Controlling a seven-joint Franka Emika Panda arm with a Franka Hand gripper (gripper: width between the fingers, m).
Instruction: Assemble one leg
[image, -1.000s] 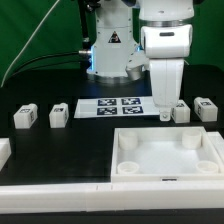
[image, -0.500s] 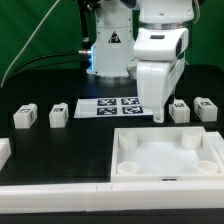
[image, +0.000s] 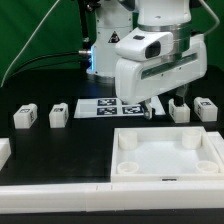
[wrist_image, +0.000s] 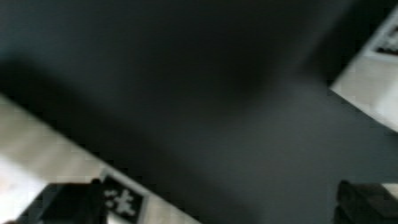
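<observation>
Four small white legs with tags stand on the black table: two at the exterior view's left (image: 24, 117) (image: 59, 114) and two at its right (image: 181, 111) (image: 206, 108). My gripper (image: 162, 106) hangs upright just above the table between the marker board (image: 108, 106) and the right pair of legs. Its jaws are open and hold nothing. One finger (image: 178, 100) is close above the nearer right leg. In the wrist view the gripper (wrist_image: 217, 205) shows two dark fingertips (wrist_image: 71, 205) wide apart over blurred dark table, with a tagged white surface (wrist_image: 128, 192) beside one fingertip.
The large white square panel (image: 210, 150) with raised rim lies in front of the gripper. A long white bar (image: 90, 198) runs along the front edge. Another white part (image: 3, 152) sits at the exterior view's far left. The robot base (image: 108, 55) stands behind.
The hand stood upright over the right legs one second ago. It has since turned about its upright axis, still open and empty. The legs have not moved.
</observation>
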